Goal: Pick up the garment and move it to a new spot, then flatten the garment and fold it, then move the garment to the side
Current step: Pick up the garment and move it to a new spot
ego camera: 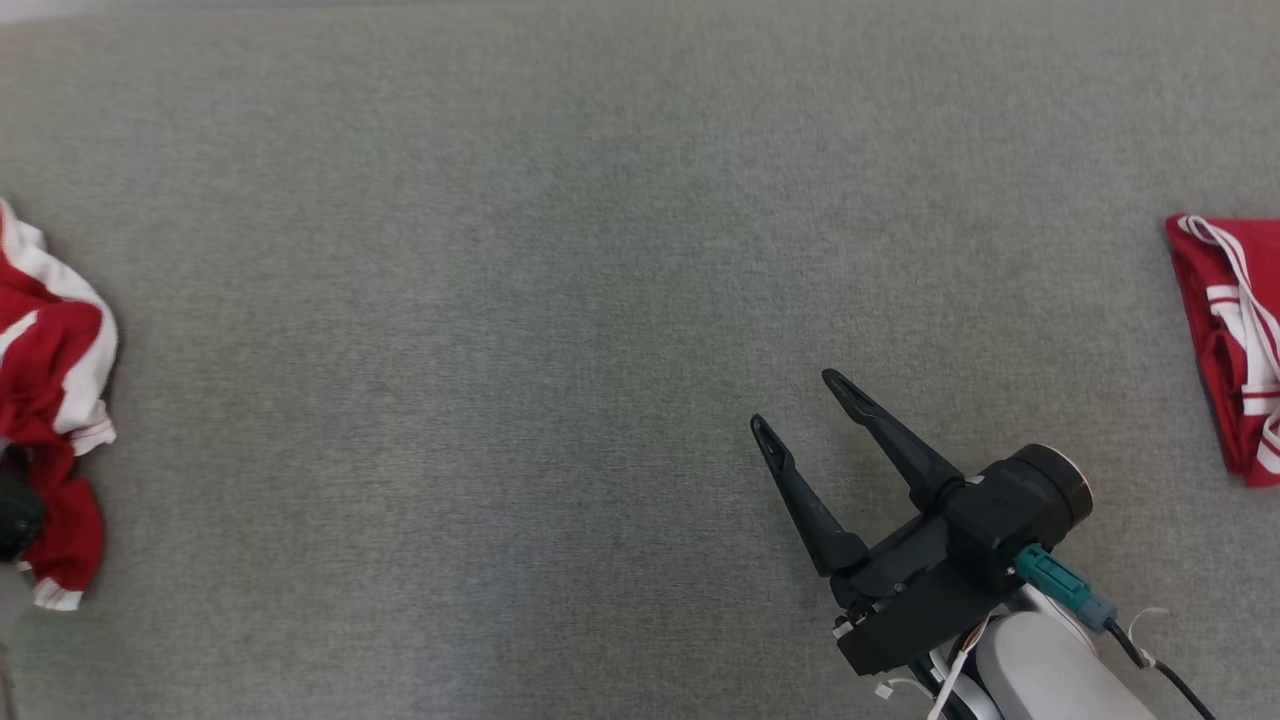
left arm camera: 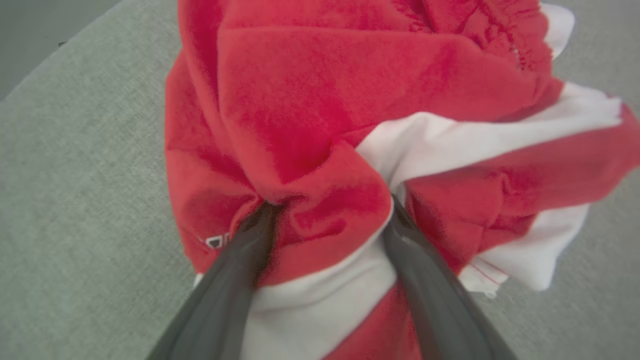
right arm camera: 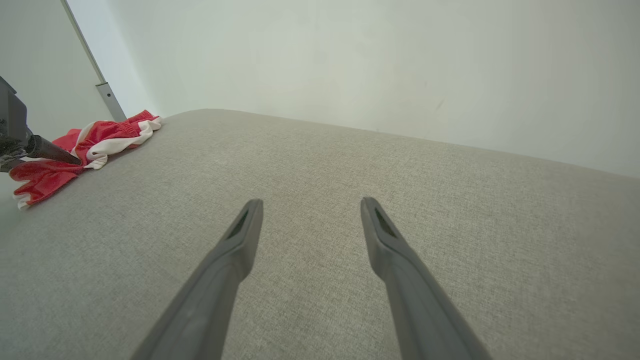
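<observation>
A crumpled red and white garment [ego camera: 50, 340] lies at the far left edge of the grey fabric surface [ego camera: 560, 300]. In the left wrist view the garment [left arm camera: 320, 100] is seen up close, and my left gripper [left arm camera: 331, 205] is pushed into it, its fingers spread wide with a ridge of red cloth bunched between them. The tips are buried in the folds. My right gripper [ego camera: 795, 402] hovers open over bare surface at the lower right, nothing between its fingers [right arm camera: 240, 235]. From the right wrist view the garment [right arm camera: 100, 137] lies far off to the left.
A second red and white garment [ego camera: 1235, 340] lies folded at the right edge of the surface. A pale wall [right arm camera: 350, 60] rises behind the surface's far edge. The surface's left edge runs close by the crumpled garment.
</observation>
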Robot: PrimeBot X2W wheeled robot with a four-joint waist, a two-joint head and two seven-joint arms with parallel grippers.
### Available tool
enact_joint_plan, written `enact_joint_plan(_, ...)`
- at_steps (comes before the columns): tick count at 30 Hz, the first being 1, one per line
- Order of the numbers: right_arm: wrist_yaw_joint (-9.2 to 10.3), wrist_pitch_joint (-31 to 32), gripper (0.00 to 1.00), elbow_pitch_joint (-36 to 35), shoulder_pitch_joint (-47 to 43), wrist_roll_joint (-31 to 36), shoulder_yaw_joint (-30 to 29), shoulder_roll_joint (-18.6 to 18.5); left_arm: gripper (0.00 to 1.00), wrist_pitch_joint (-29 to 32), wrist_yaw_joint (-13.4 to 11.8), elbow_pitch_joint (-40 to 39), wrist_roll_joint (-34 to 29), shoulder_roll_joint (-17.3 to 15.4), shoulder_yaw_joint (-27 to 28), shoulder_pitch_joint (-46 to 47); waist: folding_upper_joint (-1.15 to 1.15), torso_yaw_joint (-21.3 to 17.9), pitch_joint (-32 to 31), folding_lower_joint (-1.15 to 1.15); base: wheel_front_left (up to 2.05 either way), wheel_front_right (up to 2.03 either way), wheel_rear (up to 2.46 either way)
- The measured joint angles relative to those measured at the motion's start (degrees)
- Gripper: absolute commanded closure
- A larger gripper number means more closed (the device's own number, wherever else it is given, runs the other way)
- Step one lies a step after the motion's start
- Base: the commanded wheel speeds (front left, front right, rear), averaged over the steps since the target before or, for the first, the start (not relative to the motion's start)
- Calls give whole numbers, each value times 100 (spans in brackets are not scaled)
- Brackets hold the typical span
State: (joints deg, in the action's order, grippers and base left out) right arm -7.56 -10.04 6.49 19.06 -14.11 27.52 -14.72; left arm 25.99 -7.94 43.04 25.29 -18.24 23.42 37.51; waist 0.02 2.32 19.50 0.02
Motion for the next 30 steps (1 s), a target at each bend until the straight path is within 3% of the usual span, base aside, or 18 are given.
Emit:
enact_joint_plan(1,0,1,0,-4,0,0,-18,-2,0,70,-51,-15,-21,-29,-24,-15,0,-38,83,0,0,0,0)
enact_joint_plan(3,0,2,0,-8,-3,0,-46,11,100,147,-64,-101,-52,-103,-44,-50,-1,-112,209,-1,0,0,0)
enact_joint_plan(11,0,-113,0,158,-6,-47,-123,190,100,-113,260,-381,48,-135,-8,-314,-2,-272,159,-2,0,0,0)
enact_joint_plan(18,0,-287,0,623,-248,-155,-167,456,100,-179,1045,-732,207,-248,-245,-472,-1,-275,-392,-3,0,0,0)
enact_joint_plan(24,0,-372,0,1023,-728,-248,-360,605,100,211,1347,-1660,285,149,-889,-214,-2,-263,-1034,-3,0,0,0)
enact_joint_plan(30,0,-432,0,1224,-1123,-241,-561,744,100,753,1456,-2737,622,631,-1525,-68,-2,-282,-1691,-4,0,0,0)
